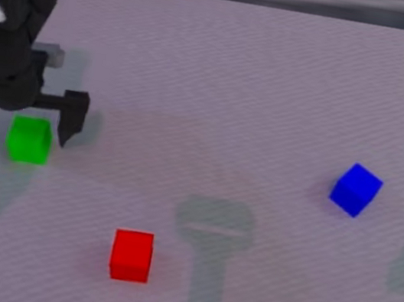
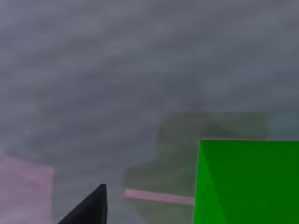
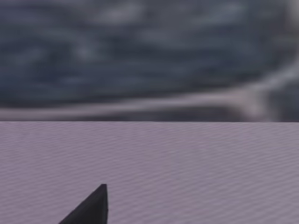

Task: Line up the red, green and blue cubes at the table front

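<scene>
Top view shows your left gripper (image 1: 26, 124) spread wide around the green cube (image 1: 29, 139), so closing off-center could knock it sideways across the table (image 1: 274, 93).

top: overhead, down | left wrist: close on green cube (image 2: 247, 182) | right wrist: low, across table (image 3: 187, 168)

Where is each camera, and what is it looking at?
Top view: above the table, looking down at the green cube, red cube and blue cube; left gripper straddles the green one, open.
Left wrist view: close over the green cube; one dark finger shows.
Right wrist view: low, facing across bare table; one finger shows.
Shared: green cube, in top and left wrist views.
</scene>
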Robot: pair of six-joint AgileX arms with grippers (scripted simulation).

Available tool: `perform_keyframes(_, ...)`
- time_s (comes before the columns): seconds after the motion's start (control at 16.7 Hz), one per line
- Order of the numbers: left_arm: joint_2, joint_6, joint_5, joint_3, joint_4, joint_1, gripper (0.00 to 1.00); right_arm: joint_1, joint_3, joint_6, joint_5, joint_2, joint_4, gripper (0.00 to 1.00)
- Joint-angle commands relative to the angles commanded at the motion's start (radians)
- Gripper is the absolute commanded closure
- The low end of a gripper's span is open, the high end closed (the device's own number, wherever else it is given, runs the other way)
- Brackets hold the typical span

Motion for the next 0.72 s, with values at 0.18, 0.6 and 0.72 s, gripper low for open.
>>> perform_keyframes(0.18, 0.031, 0.001, 0.000, -0.039, 0.061, 0.001, 0.00, 0.000, 0.000, 0.000, 0.000, 0.000, 0.000, 0.00)
perform_keyframes(0.6, 0.032, 0.001, 0.000, -0.040, 0.061, 0.001, 0.30, 0.000, 0.000, 0.000, 0.000, 0.000, 0.000, 0.00)
perform_keyframes(0.72, 0.032, 0.001, 0.000, -0.040, 0.061, 0.001, 0.45, 0.000, 0.000, 0.000, 0.000, 0.000, 0.000, 0.00)
